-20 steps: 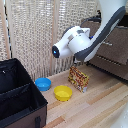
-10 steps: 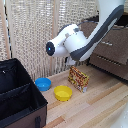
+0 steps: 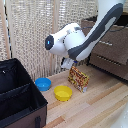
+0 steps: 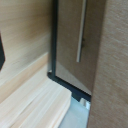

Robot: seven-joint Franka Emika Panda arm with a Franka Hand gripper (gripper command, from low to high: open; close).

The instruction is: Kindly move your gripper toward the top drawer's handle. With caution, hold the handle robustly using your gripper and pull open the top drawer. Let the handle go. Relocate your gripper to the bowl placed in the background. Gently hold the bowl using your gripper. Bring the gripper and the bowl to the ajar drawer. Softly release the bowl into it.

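My gripper (image 3: 67,63) hangs at the end of the bulky white arm, above the table and apart from everything on it. Its fingers are wide open. The blue bowl (image 3: 43,83) rests on the table beside the yellow bowl (image 3: 63,92), lower and toward the exterior view's left of the gripper. The brown dresser (image 3: 111,50) stands at the exterior view's right, partly behind the arm. A silver handle (image 3: 105,43) shows on one drawer front. In the wrist view a slim silver handle (image 4: 80,35) crosses a brown drawer front (image 4: 70,45); I cannot tell which drawer it is.
A patterned snack box (image 3: 78,79) stands upright just below the gripper. A large black open case (image 3: 17,95) fills the exterior view's left. A woven screen (image 3: 35,30) closes the back.
The arm's white end piece has shifted slightly toward the exterior view's left. The bowls, box and case have not moved.
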